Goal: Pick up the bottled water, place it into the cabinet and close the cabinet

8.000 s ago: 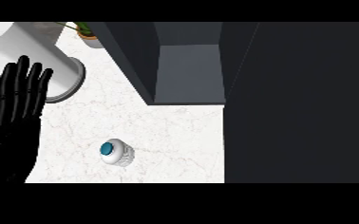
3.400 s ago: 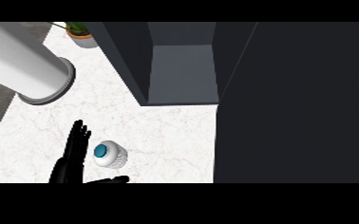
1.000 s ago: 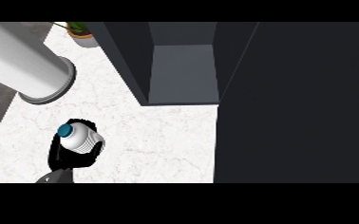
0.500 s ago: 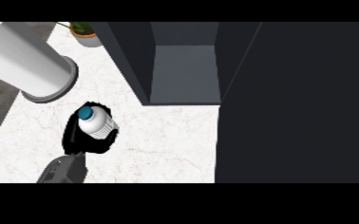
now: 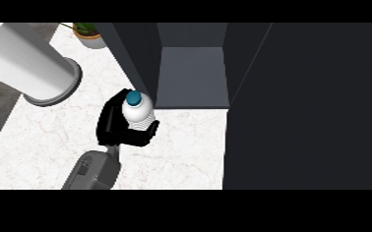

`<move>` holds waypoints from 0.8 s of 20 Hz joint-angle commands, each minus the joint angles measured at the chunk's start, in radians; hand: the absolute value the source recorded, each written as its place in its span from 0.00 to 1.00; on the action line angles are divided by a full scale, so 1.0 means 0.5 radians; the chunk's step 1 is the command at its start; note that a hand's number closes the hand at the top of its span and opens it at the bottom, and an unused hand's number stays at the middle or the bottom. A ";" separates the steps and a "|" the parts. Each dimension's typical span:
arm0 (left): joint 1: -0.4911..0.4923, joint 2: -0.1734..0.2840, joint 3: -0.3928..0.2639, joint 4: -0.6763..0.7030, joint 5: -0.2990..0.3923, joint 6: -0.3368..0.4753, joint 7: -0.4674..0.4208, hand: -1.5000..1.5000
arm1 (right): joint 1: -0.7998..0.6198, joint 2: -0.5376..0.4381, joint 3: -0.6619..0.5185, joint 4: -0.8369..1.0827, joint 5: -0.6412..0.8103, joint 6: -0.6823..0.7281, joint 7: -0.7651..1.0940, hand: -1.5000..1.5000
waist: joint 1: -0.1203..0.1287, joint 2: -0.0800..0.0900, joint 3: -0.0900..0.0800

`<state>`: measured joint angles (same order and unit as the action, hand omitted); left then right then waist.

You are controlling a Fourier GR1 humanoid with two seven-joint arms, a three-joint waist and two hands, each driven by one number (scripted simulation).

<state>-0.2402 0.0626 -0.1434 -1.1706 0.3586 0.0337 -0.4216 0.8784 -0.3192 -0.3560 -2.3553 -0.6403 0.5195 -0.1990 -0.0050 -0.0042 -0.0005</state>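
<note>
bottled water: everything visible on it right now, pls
The bottled water shows from above: a teal cap on a white, ribbed-looking body, seemingly plastic. It stands roughly upright, top tilted slightly toward the view's upper left. The left hand is curled round its lower part, hiding the base, so contact with the counter cannot be told. It sits just left of the open cabinet, at its front corner, not yet inside.

One head view only; it looks steeply down on the white marble counter (image 5: pixel 44 142); the dark open cabinet (image 5: pixel 190 73) fills its upper right.
</note>
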 commanded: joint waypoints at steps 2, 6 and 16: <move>-0.121 -0.120 -0.152 -0.135 -0.131 0.334 0.155 1.00 | 0.010 0.024 0.050 -0.368 -0.179 -0.141 0.200 0.00 | -0.004 0.006 -0.001; -0.294 -0.123 -0.321 0.054 -0.016 0.592 0.010 1.00 | 0.050 0.024 0.002 -0.317 -0.234 -0.036 0.135 0.00 | -0.052 0.008 -0.002; -0.689 -0.125 -0.290 0.387 -0.164 0.925 0.305 1.00 | 0.071 0.029 -0.025 -0.360 -0.314 -0.049 0.163 0.00 | -0.053 0.012 -0.002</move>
<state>-0.5325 0.0022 -0.2784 -1.0506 0.2888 0.4459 -0.2865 0.8581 -0.3250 -0.3668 -2.3466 -0.6799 0.5331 -0.1875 -0.0296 0.0005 -0.0012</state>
